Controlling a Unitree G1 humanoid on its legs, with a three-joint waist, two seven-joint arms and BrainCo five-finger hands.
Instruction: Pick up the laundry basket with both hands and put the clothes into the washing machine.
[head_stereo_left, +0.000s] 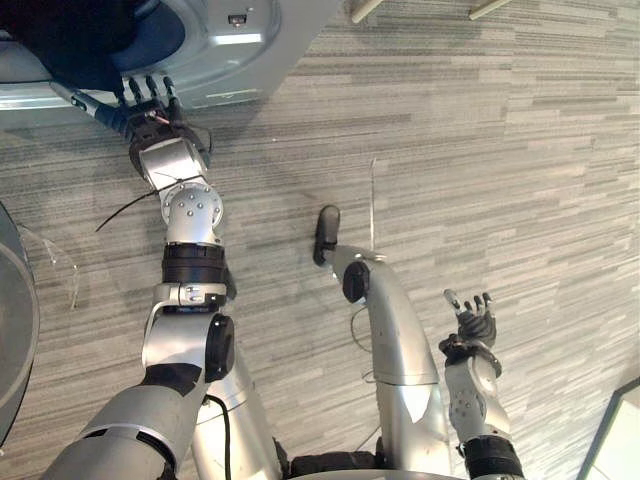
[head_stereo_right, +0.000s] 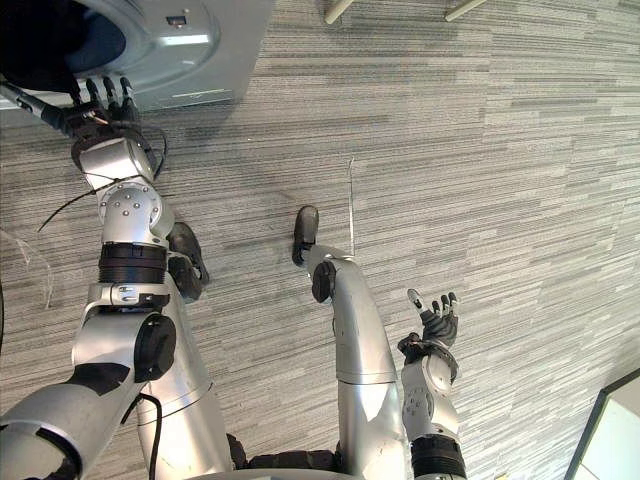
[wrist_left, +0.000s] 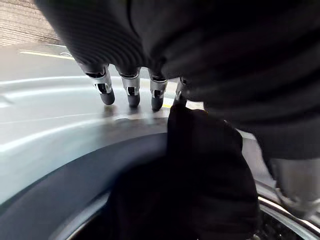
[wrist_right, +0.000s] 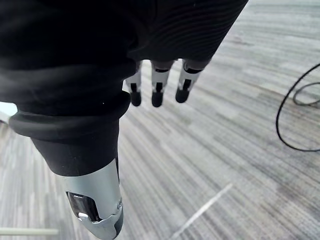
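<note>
Left hand (head_stereo_left: 150, 112) is right at the washing machine (head_stereo_left: 235, 45) door opening; fingers (wrist_left: 132, 92) straight and slightly spread, dark tips resting on the smooth silver rim (wrist_left: 60, 130) — not curled round anything. Dark garment (wrist_left: 202, 170) is bunched under the palm, lying across the lip of the machine's mouth; soft, matte, thick folds — I'd expect it to drag on the rim rather than slide. My read: the step in hand is stuffing it in; push with flat fingers low on the bundle, toward the drum's centre, then sweep the lip so nothing stays trapped there. Machine front is glossy curved metal; floor (head_stereo_left: 480, 150) in front of it is striped grey carpet. Right hand (head_stereo_left: 472, 325) is well away from the machine, over the carpet; fingers loosely open, empty.
</note>
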